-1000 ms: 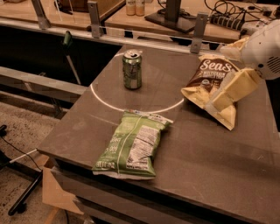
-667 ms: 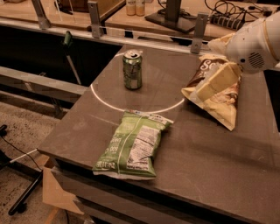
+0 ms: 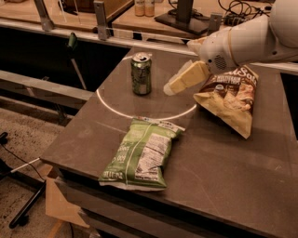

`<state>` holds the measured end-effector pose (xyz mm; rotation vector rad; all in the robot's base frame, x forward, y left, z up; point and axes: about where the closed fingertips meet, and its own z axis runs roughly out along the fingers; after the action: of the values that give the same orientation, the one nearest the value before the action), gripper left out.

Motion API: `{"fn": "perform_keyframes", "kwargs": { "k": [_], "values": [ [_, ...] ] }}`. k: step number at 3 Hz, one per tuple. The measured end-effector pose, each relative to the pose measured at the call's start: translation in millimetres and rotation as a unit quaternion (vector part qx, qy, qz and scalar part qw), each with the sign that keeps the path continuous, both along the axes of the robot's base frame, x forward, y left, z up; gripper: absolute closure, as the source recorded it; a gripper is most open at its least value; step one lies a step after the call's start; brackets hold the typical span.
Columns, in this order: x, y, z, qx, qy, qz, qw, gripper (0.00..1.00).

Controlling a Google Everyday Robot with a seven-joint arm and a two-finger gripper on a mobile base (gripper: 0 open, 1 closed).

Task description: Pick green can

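The green can (image 3: 141, 73) stands upright on the dark table (image 3: 223, 158) at its far left, silver top with pull-tab showing, inside a white circle marking. My gripper (image 3: 174, 86) hangs from the white arm coming in from the upper right. It is just right of the can, a short gap away and not touching it. Its pale fingers (image 3: 185, 77) point down and left toward the can.
A flat green chip bag (image 3: 142, 153) lies at the table's front centre. A brown chip bag (image 3: 233, 97) lies at the right, partly under the arm. A counter with bottles (image 3: 144, 6) and cables runs behind. The table's left edge drops to the floor.
The arm has swung left from over the brown bag, bringing the gripper across the table close to the can's right side. The can and bags have not moved.
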<state>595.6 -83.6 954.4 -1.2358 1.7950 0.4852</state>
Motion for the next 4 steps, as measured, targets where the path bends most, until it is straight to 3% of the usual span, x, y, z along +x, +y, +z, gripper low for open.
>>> {"fn": "perform_keyframes", "kwargs": {
  "k": [1, 2, 3, 4],
  "values": [
    [30, 42, -25, 0.045, 0.016, 0.012, 0.9988, 0.0],
    [50, 80, -40, 0.09, 0.03, 0.032, 0.995, 0.0],
    [64, 111, -49, 0.125, 0.035, 0.054, 0.9901, 0.15],
    [69, 136, -49, 0.146, 0.03, 0.079, 0.9856, 0.38]
  ]
}}
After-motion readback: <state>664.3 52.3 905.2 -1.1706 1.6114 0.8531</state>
